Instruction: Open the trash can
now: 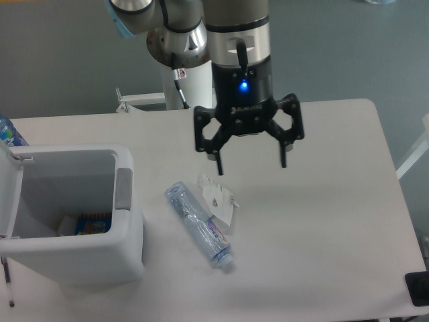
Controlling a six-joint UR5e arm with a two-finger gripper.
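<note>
The trash can (127, 241) is a large boxy white bin at the table's left front. Its lid (9, 194) stands swung up on the left side, so the inside shows, with a small coloured item at the bottom. The grey push-button (123, 190) sits on its right rim. My gripper (251, 166) hangs open and empty above the table, to the right of the can and well apart from it.
A clear plastic bottle (199, 225) lies on the table right of the can, below my gripper. A crumpled white wrapper (218, 196) lies beside it. A blue-capped bottle (8, 132) shows at the left edge. A black object (419, 290) sits at the right front corner.
</note>
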